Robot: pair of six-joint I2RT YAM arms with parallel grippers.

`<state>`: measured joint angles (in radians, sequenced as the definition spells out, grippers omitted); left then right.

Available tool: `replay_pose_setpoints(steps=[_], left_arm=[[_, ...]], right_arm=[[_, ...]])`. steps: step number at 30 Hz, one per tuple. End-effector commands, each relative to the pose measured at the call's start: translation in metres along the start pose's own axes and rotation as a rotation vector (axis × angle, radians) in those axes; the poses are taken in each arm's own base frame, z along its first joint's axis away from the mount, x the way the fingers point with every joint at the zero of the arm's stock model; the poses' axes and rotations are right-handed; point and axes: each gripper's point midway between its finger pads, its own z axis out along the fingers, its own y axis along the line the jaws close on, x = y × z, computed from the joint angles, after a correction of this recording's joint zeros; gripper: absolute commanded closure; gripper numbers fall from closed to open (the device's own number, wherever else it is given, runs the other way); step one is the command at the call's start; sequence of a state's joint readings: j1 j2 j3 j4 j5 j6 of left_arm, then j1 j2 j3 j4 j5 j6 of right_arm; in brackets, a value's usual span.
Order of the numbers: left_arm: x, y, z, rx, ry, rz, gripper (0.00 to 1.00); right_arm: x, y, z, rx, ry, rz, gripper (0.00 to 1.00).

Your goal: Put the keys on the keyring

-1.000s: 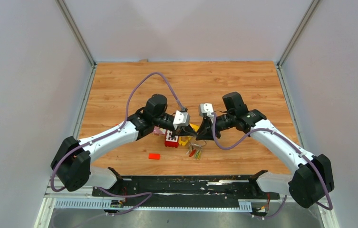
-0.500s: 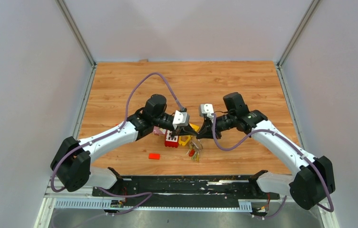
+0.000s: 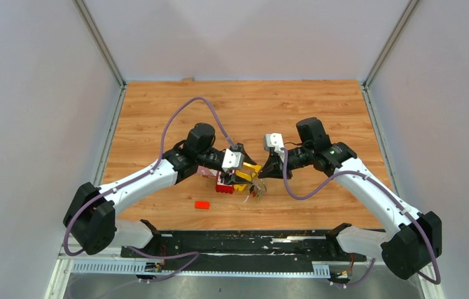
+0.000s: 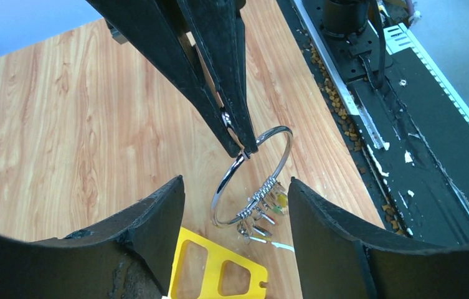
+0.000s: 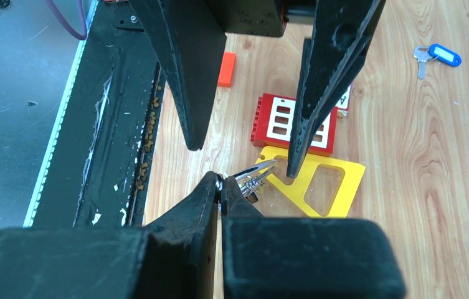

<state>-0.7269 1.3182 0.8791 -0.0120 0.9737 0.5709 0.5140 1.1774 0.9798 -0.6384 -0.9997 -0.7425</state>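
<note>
Right pincer (image 5: 220,190) clamped shut on the keyring (image 4: 225,180), held above the bench (image 4: 63,124), several keys (image 4: 263,202) threaded. Left pincer (image 4: 236,184) wide open, empty, at the ring's 9 o'clock. Blue key (image 5: 438,55) lies apart, 2 o'clock in the right wrist view. Risk: thin wire twisting out of the grip.

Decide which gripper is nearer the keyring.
Right. The right gripper is shut on the keyring, pinching its wire. The left gripper is open, its fingers either side of the ring, apparently not touching it.

table (image 3: 250,106) carries yellow frame (image 5: 351,172), red blocks (image 3: 202,204), blue key (image 5: 440,55).
</note>
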Motion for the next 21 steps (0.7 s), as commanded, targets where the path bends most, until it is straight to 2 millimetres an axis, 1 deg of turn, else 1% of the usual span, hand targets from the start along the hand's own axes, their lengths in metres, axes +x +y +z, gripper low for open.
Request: replay_pose_setpoints(steps=[1,4,9,18,21], left_arm=[[-0.009,0.007,0.007,0.006,-0.031,0.066,0.3],[-0.008,0.005,0.014,0.022,-0.036,0.053,0.31],[-0.006,0.003,0.022,0.039,-0.043,0.029,0.37],[-0.017,0.001,0.028,0.074,-0.09,-0.024,0.5],[-0.021,0.002,0.029,0.084,-0.1,-0.043,0.55]], right_arm=[[-0.031,-0.001,-0.005,-0.018,-0.073,-0.075,1.0],[-0.034,-0.001,-0.004,-0.022,-0.085,-0.069,1.0],[-0.035,0.0,-0.004,-0.022,-0.091,-0.065,1.0],[-0.029,-0.002,-0.003,-0.014,-0.082,-0.056,1.0],[-0.027,-0.003,-0.002,-0.011,-0.077,-0.052,1.0]])
